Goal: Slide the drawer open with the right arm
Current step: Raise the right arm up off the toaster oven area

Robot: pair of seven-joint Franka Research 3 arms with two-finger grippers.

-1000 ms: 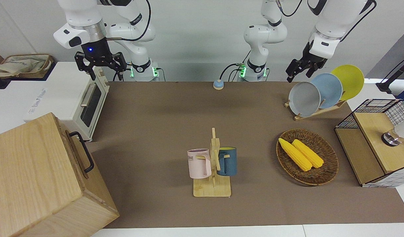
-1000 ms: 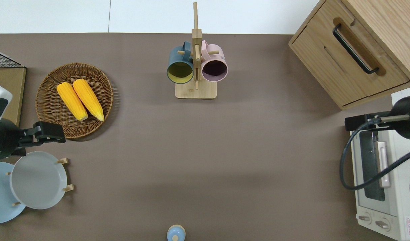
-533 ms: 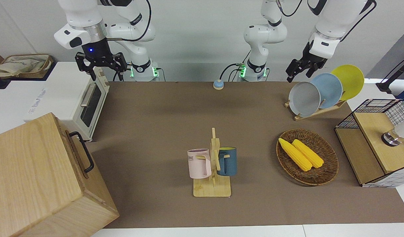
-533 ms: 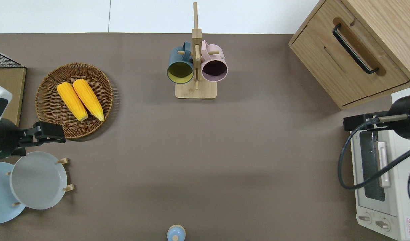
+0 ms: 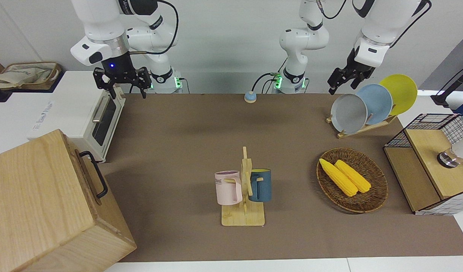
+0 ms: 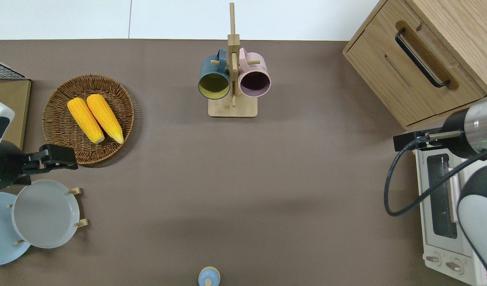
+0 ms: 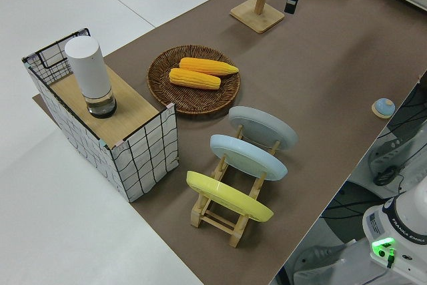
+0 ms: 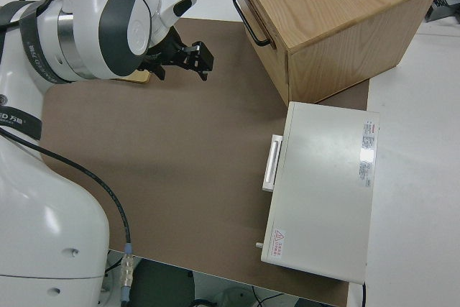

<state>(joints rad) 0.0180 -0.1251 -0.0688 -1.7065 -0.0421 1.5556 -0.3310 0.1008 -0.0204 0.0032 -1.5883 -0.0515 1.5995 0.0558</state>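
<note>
The box (image 5: 42,200) sits on the corner of the table that is farthest from the robots, at the right arm's end. The drawer (image 6: 436,59) is in its front, and it looks shut. The front is turned a bit toward the middle of the table. I think that helps the arm get at the black handle (image 6: 420,58).

The oven (image 5: 99,117) stands along the same end edge, nearer to the robots than the box.

The right gripper (image 5: 126,90) is up in the air. It hangs over the table just by the oven's corner, between the oven and the box. Its two fingers are spread wide and hold nothing. I think they are wide so they can go around the bar of the handle. It is not at the handle yet, so the pull has not begun.

The mug rack (image 5: 244,189) stands in the middle, near the edge farthest from the robots. It is well away from the drawer's path.

The basket (image 5: 352,185) with two corn cobs lies more toward the left arm's end. The plates (image 5: 367,105) stand in their holder near the corner by the left arm. The wire rack (image 5: 431,162) sits at that end edge.

The left arm is parked.
</note>
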